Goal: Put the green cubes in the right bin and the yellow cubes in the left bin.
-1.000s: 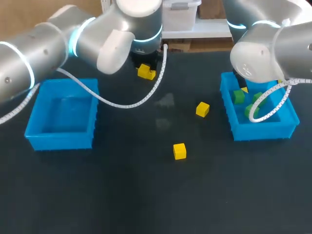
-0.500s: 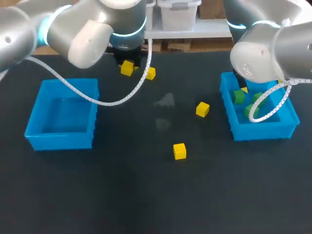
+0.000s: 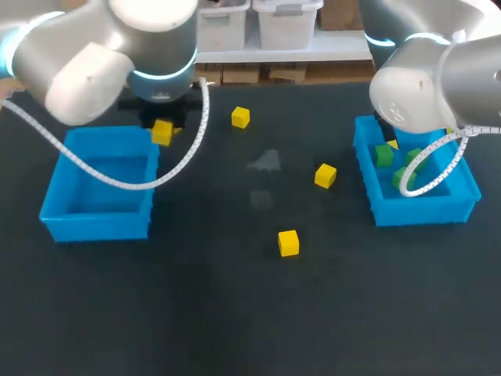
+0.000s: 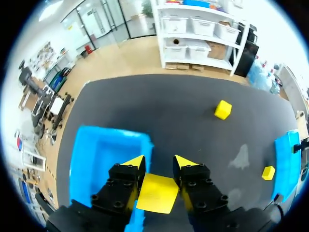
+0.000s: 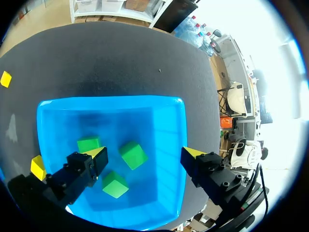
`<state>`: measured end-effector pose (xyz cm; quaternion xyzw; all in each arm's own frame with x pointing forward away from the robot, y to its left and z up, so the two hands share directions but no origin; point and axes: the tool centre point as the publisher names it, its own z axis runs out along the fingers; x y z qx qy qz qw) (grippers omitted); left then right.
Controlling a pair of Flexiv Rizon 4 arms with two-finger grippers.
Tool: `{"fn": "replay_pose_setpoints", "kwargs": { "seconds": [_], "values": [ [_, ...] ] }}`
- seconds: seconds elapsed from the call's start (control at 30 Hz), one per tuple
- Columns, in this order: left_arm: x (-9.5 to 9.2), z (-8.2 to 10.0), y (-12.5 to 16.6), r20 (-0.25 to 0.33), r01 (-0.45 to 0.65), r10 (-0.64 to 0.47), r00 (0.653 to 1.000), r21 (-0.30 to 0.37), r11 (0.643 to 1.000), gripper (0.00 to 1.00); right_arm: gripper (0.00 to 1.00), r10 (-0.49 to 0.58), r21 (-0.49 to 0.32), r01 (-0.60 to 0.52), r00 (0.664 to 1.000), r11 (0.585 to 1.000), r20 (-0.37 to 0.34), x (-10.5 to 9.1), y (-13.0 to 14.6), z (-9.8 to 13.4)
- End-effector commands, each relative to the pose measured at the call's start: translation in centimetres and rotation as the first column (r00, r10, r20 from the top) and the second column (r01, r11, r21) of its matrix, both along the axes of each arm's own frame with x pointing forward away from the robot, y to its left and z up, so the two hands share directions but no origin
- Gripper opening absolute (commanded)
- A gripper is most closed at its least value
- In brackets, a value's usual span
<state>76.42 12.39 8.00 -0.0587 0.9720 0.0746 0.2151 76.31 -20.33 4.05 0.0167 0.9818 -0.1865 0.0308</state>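
left gripper [image 4: 159,166]: clamped on a yellow cube [image 4: 155,193], carried for the drop | left bin [image 4: 104,145]: rim under the fingers, hollow beside them | loose yellow cubes [image 3: 288,242]: between the bins | right gripper [image 5: 146,154]: fingers apart, parked over right bin [image 5: 169,145], green cubes [image 5: 133,154] beneath.

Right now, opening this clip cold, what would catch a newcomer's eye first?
The left end effector grips a yellow cube above the left bin's edge. The right end effector hangs open over the right bin, which holds three green cubes. Three yellow cubes lie loose on the table between the bins.
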Motion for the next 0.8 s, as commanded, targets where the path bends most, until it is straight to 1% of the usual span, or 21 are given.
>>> {"fn": "replay_pose_setpoints", "kwargs": {
  "seconds": [0.03, 0.17, 0.3, 0.43, 0.6, 0.73, 0.77, 0.8],
  "values": [
    [-2.1, 0.5, 2.1, 0.049, -0.021, 0.021, 0.999, -0.01, 1.0, 0.0, 1.0, 0.001, 0.002, -0.001, 1.0, 1.0, 0.003, -0.2, -0.1, 0.0],
    [-2.9, 0.7, 3.5, 0.054, -0.063, 0.063, 0.997, -0.005, 0.998, 0.0, 1.0, 0.001, 0.002, -0.001, 1.0, 1.0, 0.003, -0.2, -0.1, 0.0],
    [-3.6, 0.4, 5.3, 0.054, -0.12, 0.119, 0.991, 0.003, 0.993, 0.0, 1.0, 0.001, 0.002, -0.001, 1.0, 1.0, 0.003, -0.2, -0.1, 0.0],
    [-4.2, -0.6, 7.0, 0.037, -0.167, 0.167, 0.985, 0.007, 0.986, 0.0, 1.0, 0.001, 0.002, -0.001, 1.0, 1.0, 0.003, -0.2, -0.1, 0.0],
    [-4.8, -2.0, 8.1, 0.006, -0.202, 0.202, 0.979, 0.016, 0.979, 0.0, 1.0, 0.001, 0.002, -0.001, 1.0, 1.0, 0.003, -0.2, -0.1, 0.0],
    [-4.8, -2.8, 8.4, -0.008, -0.208, 0.208, 0.978, 0.018, 0.978, 0.0, 1.0, 0.001, 0.002, -0.001, 1.0, 1.0, 0.003, -0.2, -0.1, 0.0],
    [-4.8, -2.8, 8.4, -0.012, -0.207, 0.207, 0.978, 0.019, 0.978, 0.09, 1.0, 0.001, 0.002, -0.001, 1.0, 1.0, 0.003, -0.2, -0.1, 0.0],
    [-4.8, -2.8, 8.4, -0.013, -0.206, 0.206, 0.978, 0.02, 0.978, 0.47, 1.0, 0.001, 0.002, -0.001, 1.0, 1.0, 0.003, -0.2, -0.1, 0.0]
  ]
}}
